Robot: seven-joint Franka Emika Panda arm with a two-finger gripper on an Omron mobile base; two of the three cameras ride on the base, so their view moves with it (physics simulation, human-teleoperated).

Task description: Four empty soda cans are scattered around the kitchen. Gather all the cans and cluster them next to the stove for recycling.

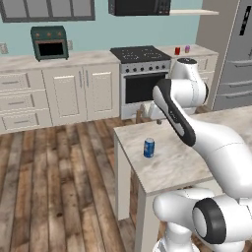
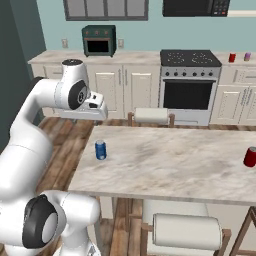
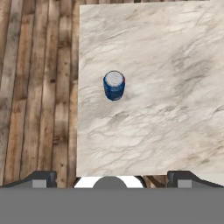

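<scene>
Spread wide, the gripper (image 3: pixel 109 177) hangs above the marble island (image 3: pixel 175 109) with nothing between its fingers (image 3: pixel 41 178), looking straight down on the blue soda can (image 3: pixel 114 85). That can stands upright near the island's left end, close to its left edge, well apart from the fingertips. In the right base view the hand sits over that end of the island, higher than the can. Farther right on the same top, a red can (image 2: pixel 250 156) stands near the edge of the picture. Beyond the island, across the wooden floor (image 1: pixel 59 167), the stove (image 2: pixel 189 85) stands against the far wall. On the counter just right of it are another red can (image 2: pixel 232 57) and a purple-pink can (image 2: pixel 247 56), near each other. A dark-green toaster oven (image 2: pixel 99 41) rests on the counter left of the stove.
</scene>
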